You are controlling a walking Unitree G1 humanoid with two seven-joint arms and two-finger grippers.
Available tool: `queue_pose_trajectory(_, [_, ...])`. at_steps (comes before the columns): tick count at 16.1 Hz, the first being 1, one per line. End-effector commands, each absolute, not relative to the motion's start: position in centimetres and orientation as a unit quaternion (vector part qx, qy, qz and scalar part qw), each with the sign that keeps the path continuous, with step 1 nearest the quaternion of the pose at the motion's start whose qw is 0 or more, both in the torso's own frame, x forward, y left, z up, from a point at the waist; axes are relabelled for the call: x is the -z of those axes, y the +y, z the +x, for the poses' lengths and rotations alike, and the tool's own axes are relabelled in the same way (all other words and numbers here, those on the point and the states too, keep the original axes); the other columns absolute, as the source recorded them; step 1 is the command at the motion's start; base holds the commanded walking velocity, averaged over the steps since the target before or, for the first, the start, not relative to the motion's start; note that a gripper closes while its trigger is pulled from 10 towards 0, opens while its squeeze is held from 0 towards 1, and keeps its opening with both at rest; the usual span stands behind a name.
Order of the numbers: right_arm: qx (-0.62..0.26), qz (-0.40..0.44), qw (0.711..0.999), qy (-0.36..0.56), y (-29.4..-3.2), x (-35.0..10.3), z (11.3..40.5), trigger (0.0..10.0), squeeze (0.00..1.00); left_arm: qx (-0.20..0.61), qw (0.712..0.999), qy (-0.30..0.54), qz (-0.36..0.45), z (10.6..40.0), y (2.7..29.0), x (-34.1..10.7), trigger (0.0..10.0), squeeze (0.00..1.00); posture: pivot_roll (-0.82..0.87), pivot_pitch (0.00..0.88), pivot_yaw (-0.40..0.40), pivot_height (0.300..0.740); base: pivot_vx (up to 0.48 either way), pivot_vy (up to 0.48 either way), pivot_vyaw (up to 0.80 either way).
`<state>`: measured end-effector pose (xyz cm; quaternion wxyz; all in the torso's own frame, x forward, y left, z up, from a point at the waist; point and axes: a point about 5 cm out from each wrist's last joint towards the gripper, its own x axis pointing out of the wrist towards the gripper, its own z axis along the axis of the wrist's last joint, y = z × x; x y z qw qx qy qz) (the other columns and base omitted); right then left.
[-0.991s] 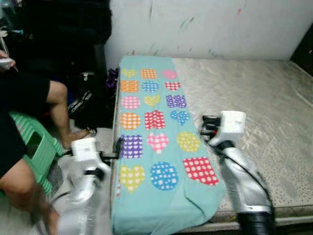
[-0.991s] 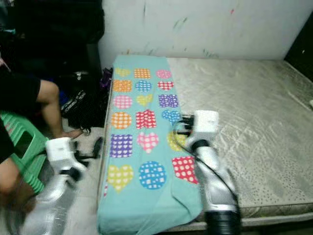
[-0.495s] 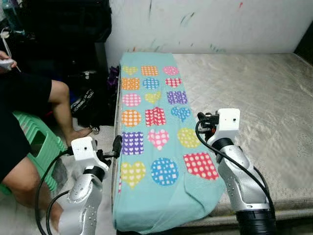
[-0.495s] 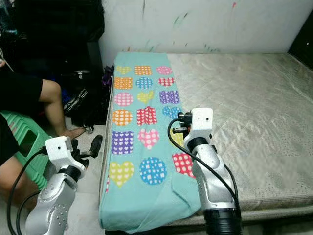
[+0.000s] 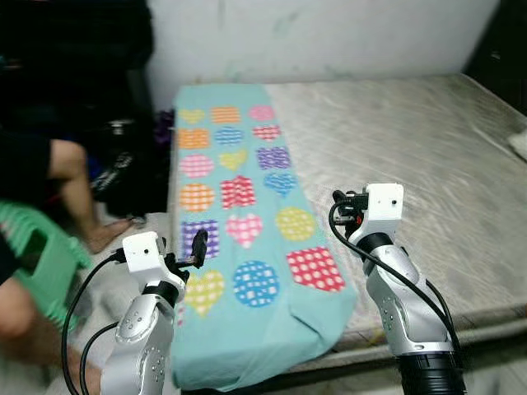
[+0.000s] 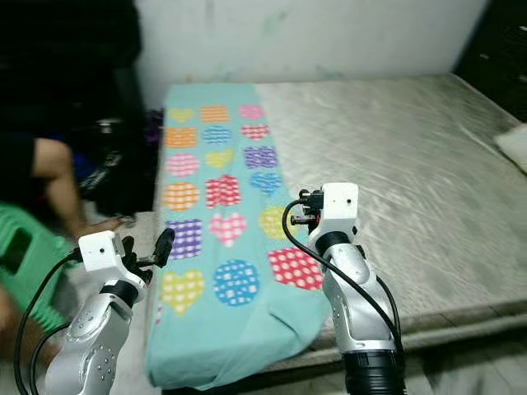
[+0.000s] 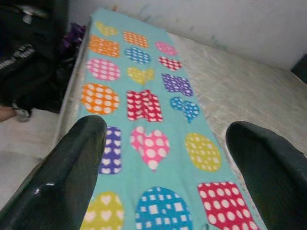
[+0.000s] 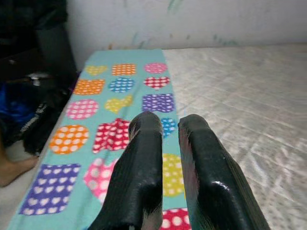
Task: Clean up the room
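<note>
A long teal blanket printed with coloured hearts, dots and squares lies along the left edge of a bare grey mattress; its near end droops over the bed's front edge. My left gripper hovers just off the bed's left side near the blanket's edge, open with nothing between its fingers. My right gripper hangs above the blanket's right border, its fingers shut with nothing in them.
A person sits at the left on a green stool, bare leg stretched toward the bed. Black bags lie between the person and the bed. A white pillow pokes in at the right edge. A wall backs the bed.
The whole picture has slid left, so the camera turned right. Both arms hold the same pose before me; the blanket lies as before.
</note>
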<state>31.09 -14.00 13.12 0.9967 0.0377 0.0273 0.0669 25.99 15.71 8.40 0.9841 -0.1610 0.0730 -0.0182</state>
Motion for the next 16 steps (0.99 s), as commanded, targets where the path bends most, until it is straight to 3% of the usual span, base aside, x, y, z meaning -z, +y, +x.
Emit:
queue_pose_trajectory(1, [-0.067, 0.035, 0.997, 0.02, -13.9, -13.3, 31.2, 10.0, 0.0, 0.013, 0.984, 0.071, -0.161, 25.9, 15.8, -8.5, 10.0, 0.0, -0.11, 0.0, -0.014, 0.74, 0.0, 0.0, 0.0])
queue_pose_trajectory(10, [-0.041, 0.018, 0.999, 0.027, -14.5, -12.8, 30.9, 10.0, 0.0, -0.008, 0.986, 0.073, -0.151, 25.6, 16.5, -8.4, 10.0, 0.0, -0.11, 0.0, -0.012, 0.74, 0.0, 0.0, 0.05])
queue_pose_trajectory(11, [-0.049, 0.031, 0.998, 0.021, -14.7, -12.8, 30.6, 10.0, 1.0, -0.018, 0.986, 0.073, -0.148, 25.3, 16.9, -8.4, 10.0, 0.0, -0.11, 0.0, -0.012, 0.74, 0.0, 0.0, 0.0])
queue_pose_trajectory(16, [-0.029, 0.03, 0.999, 0.031, -15.5, -11.8, 30.0, 10.0, 1.0, -0.036, 0.987, 0.072, -0.141, 25.0, 17.7, -8.3, 10.0, 0.0, -0.11, 0.0, -0.019, 0.74, 0.0, 0.0, 0.0])
